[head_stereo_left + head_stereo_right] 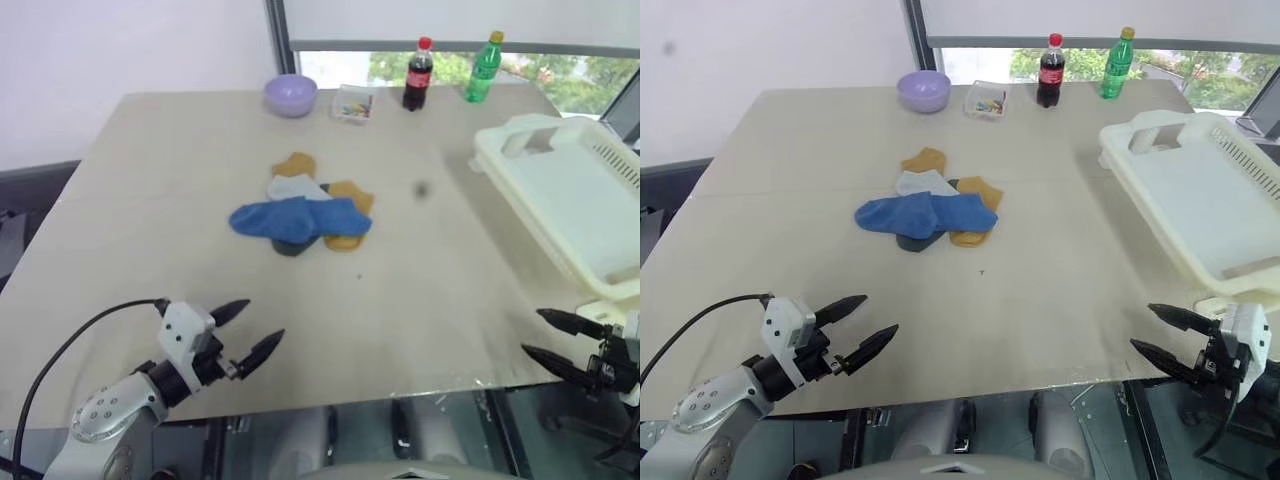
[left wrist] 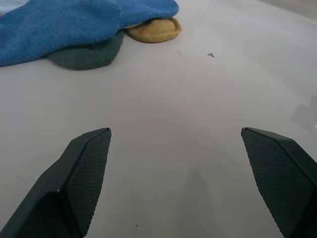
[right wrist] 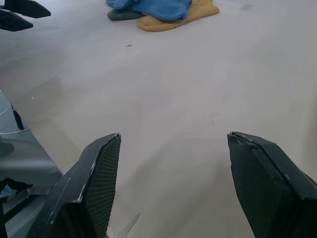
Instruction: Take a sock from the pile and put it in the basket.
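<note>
Near the front edge of the table (image 1: 150, 180): both arms are waiting low, one at each front corner, nothing in hand.

Left gripper (image 1: 247, 330): its two black fingers are standing wide apart, gripping nothing, and pointing up the table and inward toward the centre.

Right gripper (image 1: 1162, 334): its fingers are likewise standing apart and empty, pointing inward from the right front corner.

Pile (image 1: 303, 216): it is lying mid-table, well apart from both grippers; a blue sock (image 1: 298, 218) is lying on top, over a mustard sock (image 1: 349, 210), a light grey one and a dark one.

Basket (image 1: 1200, 190): it is sitting at the right edge of the table, tilted, with no sock in it.

Deciding relation: the pile is lying ahead of the left gripper and slightly to its right; the blue sock's long axis is running across the table, left to right.

Nearer arm, by judgement: the left, by a clear margin; the right is sitting closer to the basket.

Task standing, by judgement: not yet begun; no sock is being touched.

Other items: a lilac bowl (image 1: 290, 95) and two bottles are standing along the far edge.
</note>
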You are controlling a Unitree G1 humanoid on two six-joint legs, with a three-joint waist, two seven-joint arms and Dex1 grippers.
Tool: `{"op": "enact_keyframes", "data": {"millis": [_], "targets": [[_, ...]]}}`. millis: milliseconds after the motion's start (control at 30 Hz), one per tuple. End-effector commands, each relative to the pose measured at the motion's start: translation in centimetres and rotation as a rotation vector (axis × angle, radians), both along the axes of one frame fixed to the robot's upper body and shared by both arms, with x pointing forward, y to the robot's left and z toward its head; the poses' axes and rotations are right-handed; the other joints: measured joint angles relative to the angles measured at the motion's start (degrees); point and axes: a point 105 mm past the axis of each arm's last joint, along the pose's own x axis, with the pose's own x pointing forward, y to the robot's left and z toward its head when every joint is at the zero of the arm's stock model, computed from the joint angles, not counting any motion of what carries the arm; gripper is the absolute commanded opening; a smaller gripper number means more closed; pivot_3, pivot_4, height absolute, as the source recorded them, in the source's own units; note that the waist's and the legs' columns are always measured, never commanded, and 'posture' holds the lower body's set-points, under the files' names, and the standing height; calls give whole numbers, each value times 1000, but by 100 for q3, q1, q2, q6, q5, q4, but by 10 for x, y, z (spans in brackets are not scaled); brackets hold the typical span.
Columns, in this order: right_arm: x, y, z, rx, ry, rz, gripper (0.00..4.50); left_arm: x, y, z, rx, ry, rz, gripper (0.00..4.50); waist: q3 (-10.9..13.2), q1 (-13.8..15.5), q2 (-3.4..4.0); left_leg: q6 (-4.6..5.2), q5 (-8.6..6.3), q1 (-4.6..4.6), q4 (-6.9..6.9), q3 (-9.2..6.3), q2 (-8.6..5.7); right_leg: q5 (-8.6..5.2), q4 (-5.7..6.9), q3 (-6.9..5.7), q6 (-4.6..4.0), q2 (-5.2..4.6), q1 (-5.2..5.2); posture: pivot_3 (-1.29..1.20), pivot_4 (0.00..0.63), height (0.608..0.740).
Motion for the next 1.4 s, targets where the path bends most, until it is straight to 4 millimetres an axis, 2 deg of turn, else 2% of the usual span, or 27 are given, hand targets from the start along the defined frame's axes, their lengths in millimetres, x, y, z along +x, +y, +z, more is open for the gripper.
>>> {"op": "enact_keyframes", "data": {"millis": [33, 100, 233, 433, 567, 667, 800, 933, 1133, 1233, 1400], "targets": [[0, 6, -1, -6, -11, 13, 3526, 1, -4, 4, 42, -45, -16, 4500, 0, -2, 0, 0, 0, 1, 0, 0, 0, 0, 0, 0, 0, 0, 0, 0, 150, 735], [-2, 15, -3, -6, -6, 29, 3526, 8, -3, -6, 82, -24, -3, 4500, -1, 4, 2, 0, 0, 2, 0, 0, 0, 0, 1, 0, 0, 1, 1, 0, 150, 735], [-6, 26, -1, 2, -17, 24, 3526, 16, 10, -13, 144, -16, -7, 4500, 1, 9, 7, 0, 0, 1, 0, -4, 1, 0, 7, -3, 0, 5, -1, 0, 150, 735], [-16, 41, -7, 3, 19, 40, 3526, 22, 24, -3, 148, -15, 4, 4500, 2, 7, 5, 0, 0, -4, 0, 1, 1, 0, 1, -1, 0, -4, -3, 0, 150, 735], [-13, 36, 0, 18, 12, 2, 3526, 34, 20, -1, 163, -32, -14, 4500, 2, 8, 6, -1, 0, 0, 0, 1, 1, 0, 5, 0, 0, -4, -2, 0, 150, 735], [-8, 28, -2, -33, -6, 2, 3526, 46, 22, 3, 133, -57, 16, 4500, 2, 13, 7, 0, 0, 1, 2, 0, 1, 0, 8, -3, 0, -3, -1, 0, 150, 735], [-1, 28, 10, 5, -40, -20, 3526, 46, 20, 5, 126, -63, -8, 4500, 3, -10, 8, 0, 1, 1, 2, 2, 1, 0, 10, 0, 0, 2, -3, 0, 150, 735], [-2, 28, 7, -4, -38, -6, 3526, 51, 15, 6, 119, -79, 0, 4500, 3, 10, 7, 0, 1, -2, 1, 0, 1, 0, 8, -1, -1, 4, -2, 0, 150, 735], [1, 36, 17, 29, -81, 13, 3526, 56, 3, 13, 103, -129, 13, 4500, 3, 9, 6, 1, 1, 1, 9, 0, 0, 1, 14, 0, 0, 1, 1, 0, 150, 735], [4, 37, 20, 39, -108, 7, 3526, 68, -1, 20, 98, -167, 37, 4500, 3, 12, 4, 1, 1, 3, 10, 0, 0, 1, 17, 0, 0, 3, 2, 0, 150, 735], [12, 57, 39, 55, -199, 53, 3526, 111, -11, 33, 130, -251, 110, 4500, 3, 23, 5, 1, 2, 1, 23, -7, -8, 3, 23, -4, 1, 7, 6, 0, 150, 735]]}}
